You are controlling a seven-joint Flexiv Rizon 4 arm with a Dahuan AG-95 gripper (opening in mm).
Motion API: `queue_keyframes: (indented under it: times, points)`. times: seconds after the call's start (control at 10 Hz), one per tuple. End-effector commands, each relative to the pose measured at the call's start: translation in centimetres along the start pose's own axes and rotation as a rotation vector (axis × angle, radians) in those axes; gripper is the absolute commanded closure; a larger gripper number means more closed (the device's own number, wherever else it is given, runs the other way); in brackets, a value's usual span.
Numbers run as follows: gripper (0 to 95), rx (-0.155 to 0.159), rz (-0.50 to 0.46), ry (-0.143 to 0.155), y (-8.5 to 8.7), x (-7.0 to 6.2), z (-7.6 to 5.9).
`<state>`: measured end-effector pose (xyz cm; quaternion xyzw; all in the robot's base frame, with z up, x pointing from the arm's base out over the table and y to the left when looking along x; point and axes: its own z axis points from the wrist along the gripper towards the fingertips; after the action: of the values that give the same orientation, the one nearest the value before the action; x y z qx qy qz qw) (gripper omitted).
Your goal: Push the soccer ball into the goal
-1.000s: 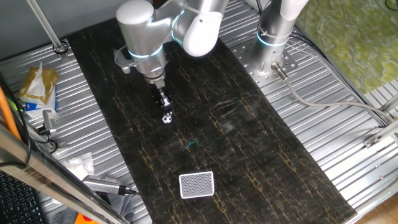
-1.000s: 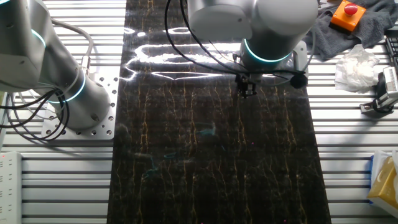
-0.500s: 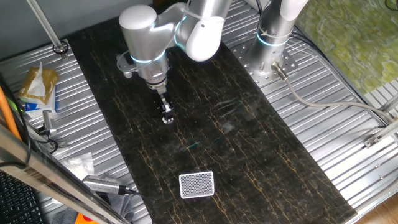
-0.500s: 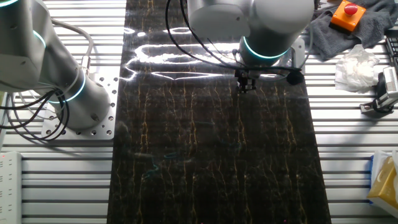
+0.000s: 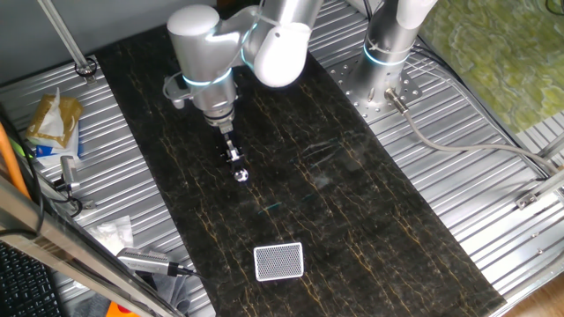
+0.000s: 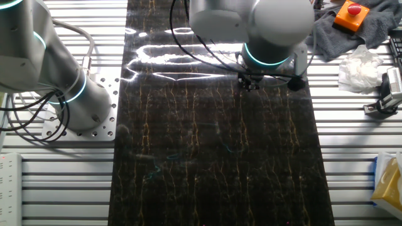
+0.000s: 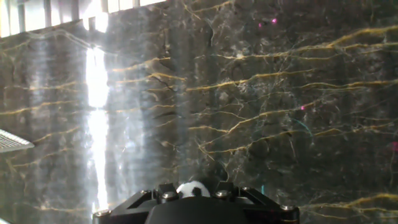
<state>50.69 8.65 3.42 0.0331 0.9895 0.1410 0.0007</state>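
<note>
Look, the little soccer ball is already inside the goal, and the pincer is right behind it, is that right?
Not quite. The soccer ball is not in the goal yet; it sits on the dark table well short of it, as one fixed view shows. The pincer is indeed right behind the ball.

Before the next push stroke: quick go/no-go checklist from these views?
1. Soccer ball located: ok, on the dark marble mat just ahead of the gripper.
2. Gripper behind ball, opposite the goal: ok. The goal sits toward the mat's near end, past the ball.
3. Path from ball to goal: ok, only bare mat between them.
4. Line from gripper through ball to goal: cannot tell exactly; the goal looks slightly off to one side of it.
5. Tip touching ball: cannot tell. The hand view shows the ball right at the tip, but any gap is hidden.
6. Jaw state: partly open.
</note>
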Motion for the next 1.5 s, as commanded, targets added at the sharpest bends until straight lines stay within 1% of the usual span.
queue_keyframes:
  times: [0.1,0.2,0.3,0.4,0.5,0.6,0.7,0.8,0.9,1.0,1.2,1.3,1.4,1.5]
  points:
    - [76.0,0.033,0.004,0.023,0.0,0.1,-0.1]
    - [76.0,0.042,0.004,0.022,0.0,0.1,-0.1]
    - [76.0,0.042,0.004,0.022,-0.1,0.2,-0.2]
    - [76.0,0.03,0.028,0.023,0.0,0.3,-0.4]
    - [76.0,0.011,0.05,0.027,0.0,0.3,-0.6]
    - [76.0,0.018,0.052,0.03,0.0,0.3,-0.7]
    - [76.0,0.045,0.036,0.032,0.0,0.3,-0.8]
    - [76.0,0.059,0.027,0.032,0.0,0.3,-0.9]
    - [76.0,0.094,0.011,0.036,0.1,0.5,-1.3]
    - [76.0,0.1,0.007,0.037,0.1,0.5,-1.4]
    - [76.0,0.099,-0.003,0.034,0.1,0.5,-1.4]
    - [76.0,0.105,0.008,0.035,0.1,0.5,-1.4]
    - [76.0,0.11,-0.009,0.02,0.1,0.5,-1.4]
    - [76.0,0.102,-0.02,0.026,0.1,0.5,-1.4]
